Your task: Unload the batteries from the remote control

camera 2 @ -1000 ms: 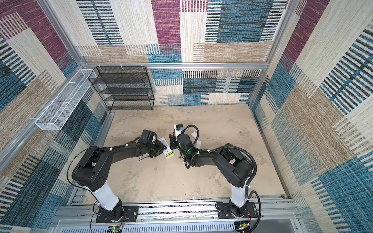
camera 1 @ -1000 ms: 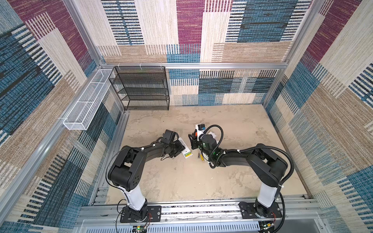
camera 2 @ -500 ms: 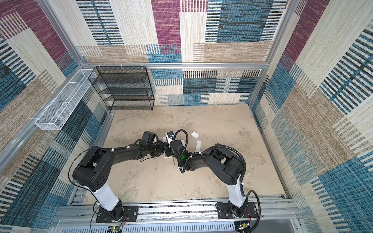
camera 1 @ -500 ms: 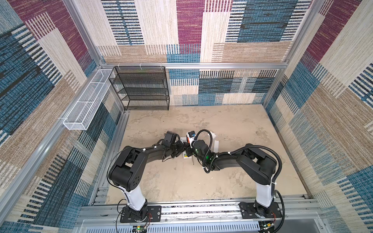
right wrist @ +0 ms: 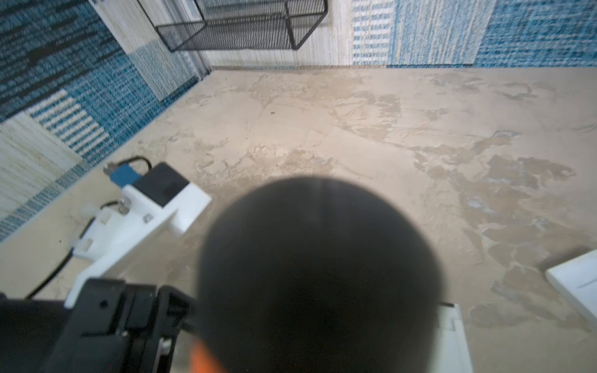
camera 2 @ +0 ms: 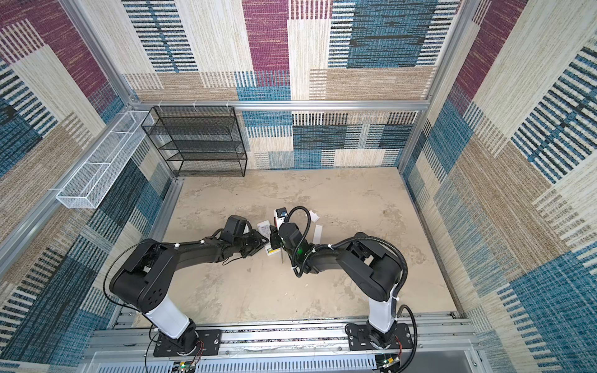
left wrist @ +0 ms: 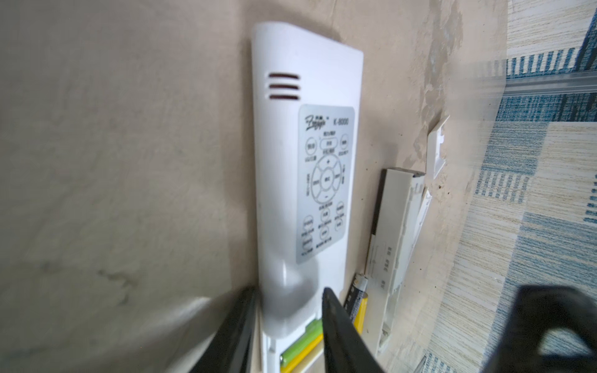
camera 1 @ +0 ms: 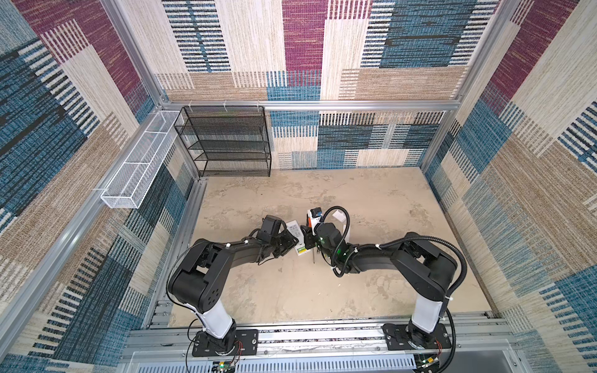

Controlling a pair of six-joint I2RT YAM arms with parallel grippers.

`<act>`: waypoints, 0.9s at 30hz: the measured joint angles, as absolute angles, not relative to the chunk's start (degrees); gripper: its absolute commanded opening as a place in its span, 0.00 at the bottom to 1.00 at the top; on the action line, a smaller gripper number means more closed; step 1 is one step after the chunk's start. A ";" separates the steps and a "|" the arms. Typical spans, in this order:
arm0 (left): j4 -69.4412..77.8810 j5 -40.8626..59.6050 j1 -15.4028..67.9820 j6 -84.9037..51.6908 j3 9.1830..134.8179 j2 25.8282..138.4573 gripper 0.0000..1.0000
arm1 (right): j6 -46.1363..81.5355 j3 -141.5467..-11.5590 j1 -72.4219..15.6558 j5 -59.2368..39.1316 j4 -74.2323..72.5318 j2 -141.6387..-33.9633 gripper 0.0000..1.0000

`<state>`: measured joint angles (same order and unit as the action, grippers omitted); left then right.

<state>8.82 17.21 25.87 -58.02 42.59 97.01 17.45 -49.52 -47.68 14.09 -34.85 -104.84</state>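
The remote (left wrist: pixel 307 181) is a flat white plastic slab with rounded corners, lying face up on the mottled, plaster-like beige tabletop (left wrist: pixel 129 145). Three narrow slots and a silver printed label mark its smooth shell. Its battery bay is uncovered at the end nearest the left arm, and two slim batteries (left wrist: pixel 302 344), one glossy yellow-green and one yellow, lie side by side inside it. Two loose batteries (left wrist: pixel 357 298), one dark with a metal cap and one yellow, rest on the tabletop just beside the remote's long edge. Next to them lies a long white plastic piece (left wrist: pixel 397 226), and past that a small white cover (left wrist: pixel 436 148).

The left tool (left wrist: pixel 287 290) sets its matte black fingers (left wrist: pixel 339 336) on either side of the remote's open end at a narrow gap; whether they clamp it I cannot tell. The right tool (camera 1: pixel 310 240) holds a screwdriver (right wrist: pixel 319 274). Its rounded black handle end blurs across the right wrist view, and its thin steel shaft shows just beside the remote in both top views.
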 measured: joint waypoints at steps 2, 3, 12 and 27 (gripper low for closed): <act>8.82 17.37 25.87 -58.41 42.59 96.95 0.38 | 18.31 -50.13 -46.54 14.06 -34.70 -104.44 0.00; 8.99 17.43 25.82 -58.52 42.46 96.88 0.38 | 18.65 -50.65 -45.95 13.91 -34.35 -104.42 0.00; 17.30 21.85 24.77 -62.52 38.28 97.21 0.45 | 18.37 -58.24 -44.03 11.92 -31.92 -109.06 0.00; 32.14 29.43 23.16 -66.26 36.10 102.10 0.38 | 20.16 -65.41 -41.36 8.93 -32.88 -119.68 0.00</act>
<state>32.14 29.43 23.16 -66.26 36.10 102.10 20.16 -65.41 -41.36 8.93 -32.88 -119.68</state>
